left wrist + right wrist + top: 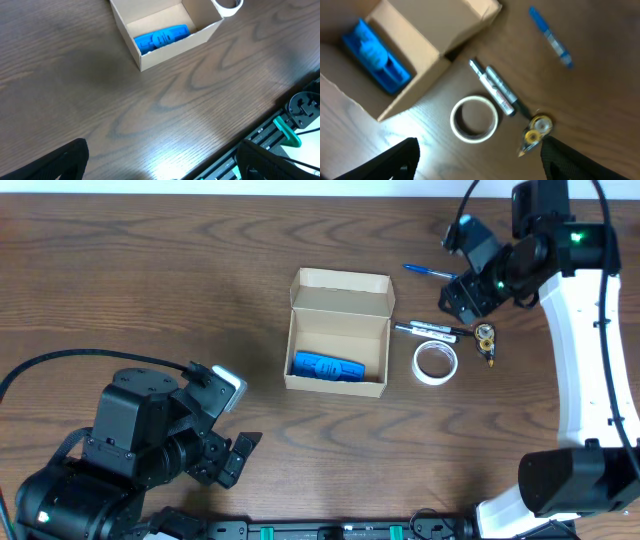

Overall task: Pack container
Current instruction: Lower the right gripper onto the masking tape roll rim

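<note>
Evidently mid-packing: the small tan cardboard box (338, 330), lid open on the wooden tabletop (150, 280), holds a blue plastic item (328, 367). The right tool (479, 155), spread and empty, hovers over the white tape roll (436, 362) just right of the box and probably needs to lower and pinch next. The left tool (235, 458) is spread and empty.

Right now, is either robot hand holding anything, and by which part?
Nothing is held. The left gripper is open over bare table, and the right gripper is open above the tape roll and markers.
</note>
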Robot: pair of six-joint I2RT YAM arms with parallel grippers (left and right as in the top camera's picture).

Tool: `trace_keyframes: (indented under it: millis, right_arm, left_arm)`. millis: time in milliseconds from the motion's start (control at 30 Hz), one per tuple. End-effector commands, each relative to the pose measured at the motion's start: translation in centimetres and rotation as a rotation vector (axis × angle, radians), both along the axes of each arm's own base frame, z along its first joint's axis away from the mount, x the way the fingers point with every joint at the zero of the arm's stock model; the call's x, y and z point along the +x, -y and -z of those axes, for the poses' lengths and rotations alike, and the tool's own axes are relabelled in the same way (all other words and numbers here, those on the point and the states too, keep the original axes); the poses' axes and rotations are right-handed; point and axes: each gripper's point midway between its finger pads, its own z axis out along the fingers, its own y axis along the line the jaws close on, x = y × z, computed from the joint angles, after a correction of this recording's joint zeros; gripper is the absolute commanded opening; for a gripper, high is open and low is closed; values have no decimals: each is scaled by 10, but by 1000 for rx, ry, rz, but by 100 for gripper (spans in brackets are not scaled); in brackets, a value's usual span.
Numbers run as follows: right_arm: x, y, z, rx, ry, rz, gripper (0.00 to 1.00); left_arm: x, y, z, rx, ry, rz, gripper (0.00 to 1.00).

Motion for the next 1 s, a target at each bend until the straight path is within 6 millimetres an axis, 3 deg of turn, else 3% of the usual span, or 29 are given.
trace_keyframes:
  millis: [0,333,500,700,967]
  right_arm:
    - [-11,-1,20,19,-65,32,79]
    - [-28,9,95,17,-202,213,79]
    - [-30,17,122,3,-219,320,80]
    - [-32,45,143,-122,-202,468,79]
    - [-37,51,167,-144,-193,534,79]
  left_arm:
    - [-1,1,-3,-8,3,11,96]
    - [-1,1,-3,-8,3,11,95]
    - [-1,1,-3,-9,3,11,95]
    - [-1,1,-3,-8,3,11,95]
    - [-1,1,-3,-8,3,11,95]
